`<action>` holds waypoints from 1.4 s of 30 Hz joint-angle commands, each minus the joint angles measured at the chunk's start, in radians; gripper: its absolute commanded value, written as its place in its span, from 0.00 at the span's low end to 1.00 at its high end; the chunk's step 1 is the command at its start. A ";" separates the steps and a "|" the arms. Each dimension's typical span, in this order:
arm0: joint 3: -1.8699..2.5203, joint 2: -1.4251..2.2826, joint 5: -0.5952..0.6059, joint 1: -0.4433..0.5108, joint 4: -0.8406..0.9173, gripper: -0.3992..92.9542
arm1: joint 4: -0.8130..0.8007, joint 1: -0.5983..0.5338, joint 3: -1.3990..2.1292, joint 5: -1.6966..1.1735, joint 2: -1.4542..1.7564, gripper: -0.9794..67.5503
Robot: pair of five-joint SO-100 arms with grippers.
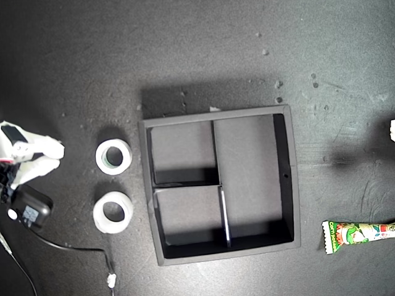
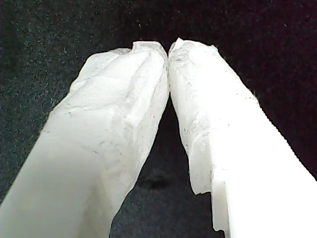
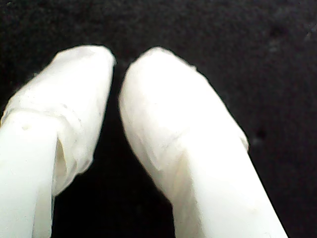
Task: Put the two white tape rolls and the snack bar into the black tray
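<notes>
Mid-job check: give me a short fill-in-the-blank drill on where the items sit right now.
1. The black tray holds ___ of the items.
2. Both white tape rolls lie on the tray's ___ side in the exterior view.
3. The snack bar lies at the exterior view's ___ edge.

Missing words: none; left; right

1. Two white tape rolls lie on the dark table: one with a greenish inner core at about 9 o'clock in the exterior view, and a plain white one just below it, near 8 o'clock.
2. One black tray sits at the centre, with three sections: two small squares and one long one.
3. One snack bar shows at about 4 o'clock, cut off by the picture's edge.
</notes>
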 commanded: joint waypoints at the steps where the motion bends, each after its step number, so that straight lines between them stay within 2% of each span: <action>1: 0.057 0.049 -0.114 -0.017 -0.071 0.01 | -0.190 0.121 0.012 0.031 -0.003 0.01; 12: 0.057 0.049 -0.101 -0.006 -0.071 0.01 | -0.186 0.118 0.012 0.018 -0.003 0.01; 16: 0.052 0.048 -0.058 -0.006 -0.121 0.01 | -0.238 0.080 0.012 -0.041 -0.003 0.01; 19: 0.003 0.048 0.040 -0.008 -0.256 0.05 | -0.333 0.023 0.012 -0.103 -0.003 0.01; 23: -0.106 0.048 0.178 0.020 -0.353 0.13 | -0.552 -0.081 0.012 -0.229 -0.002 0.01; 25: -0.127 0.048 0.256 0.015 -0.465 0.14 | -0.598 -0.087 0.012 -0.244 -0.002 0.01; 28: -0.132 0.048 0.321 -0.025 -0.603 0.16 | -0.514 -0.008 0.012 0.054 -0.002 0.01; 32: -0.123 0.049 0.290 -0.066 -0.646 0.23 | -0.353 0.018 0.012 0.586 -0.002 0.01; 35: -0.163 0.028 0.284 -0.046 -0.637 0.25 | -0.345 0.025 0.012 0.683 -0.002 0.01; 38: -0.279 -0.121 0.288 -0.031 -0.629 0.26 | -0.380 0.054 0.012 0.592 -0.003 0.01; 42: -0.609 -0.532 0.305 -0.011 -0.561 0.25 | -0.658 0.021 0.012 0.141 -0.003 0.02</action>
